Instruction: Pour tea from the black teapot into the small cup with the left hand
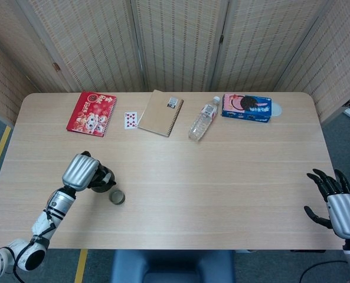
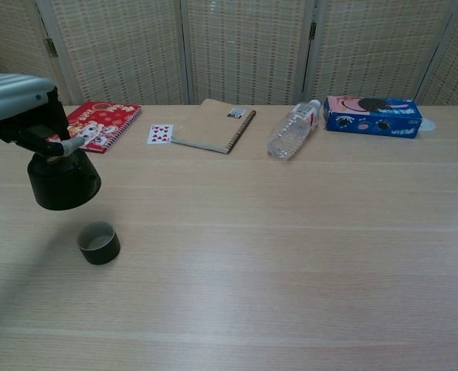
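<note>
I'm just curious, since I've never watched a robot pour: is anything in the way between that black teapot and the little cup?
Nothing visible is. The left hand holds the black teapot lifted above the table, just behind and left of the small cup. Only bare tabletop lies between them.
</note>
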Controlling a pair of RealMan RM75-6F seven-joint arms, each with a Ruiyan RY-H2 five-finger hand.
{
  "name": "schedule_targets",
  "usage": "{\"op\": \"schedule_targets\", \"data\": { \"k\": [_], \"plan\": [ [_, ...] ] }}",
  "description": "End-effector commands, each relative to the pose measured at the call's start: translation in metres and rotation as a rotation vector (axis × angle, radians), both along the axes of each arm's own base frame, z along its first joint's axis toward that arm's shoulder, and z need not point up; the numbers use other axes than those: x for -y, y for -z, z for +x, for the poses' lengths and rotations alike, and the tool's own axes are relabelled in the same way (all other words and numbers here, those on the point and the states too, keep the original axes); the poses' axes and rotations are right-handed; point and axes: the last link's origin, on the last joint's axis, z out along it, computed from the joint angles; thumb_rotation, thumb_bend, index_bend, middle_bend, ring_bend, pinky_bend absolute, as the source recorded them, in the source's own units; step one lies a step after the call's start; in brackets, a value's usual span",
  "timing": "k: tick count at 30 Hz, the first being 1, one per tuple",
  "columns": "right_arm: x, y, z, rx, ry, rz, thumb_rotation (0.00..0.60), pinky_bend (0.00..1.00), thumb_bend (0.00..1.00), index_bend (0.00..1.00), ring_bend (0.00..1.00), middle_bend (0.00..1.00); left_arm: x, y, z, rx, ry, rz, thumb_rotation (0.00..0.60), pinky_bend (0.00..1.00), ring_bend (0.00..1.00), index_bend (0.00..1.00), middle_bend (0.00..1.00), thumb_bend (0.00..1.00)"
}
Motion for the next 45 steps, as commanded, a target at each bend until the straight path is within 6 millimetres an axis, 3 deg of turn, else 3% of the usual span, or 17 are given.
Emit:
{"op": "schedule_targets", "data": {
  "k": [1,9,45],
  "plan": [
    [0.0,-0.001,0.0,-0.002,-0.001,-0.007,0.6,0.02,0.28,0.16,0.19,0.16,0.005,0.003,0.002,-0.013,0.02,0.002,0.393,0.45,0.98,1.0,1.0,0.47],
    [0.001,-0.009,0.001,-0.017,0.012,-0.112,0.6,0.02,0.28,0.16,0.2,0.17,0.011,0.012,0.0,-0.039,0.052,0.012,0.389,0.45,0.98,1.0,1.0,0.47],
    [0.0,-0.003,-0.002,0.014,0.011,-0.111,0.6,0.02,0.28,0.16,0.21,0.17,0.024,0.031,-0.008,-0.215,0.191,0.107,0.405,0.45,0.98,1.0,1.0,0.47]
  ]
}}
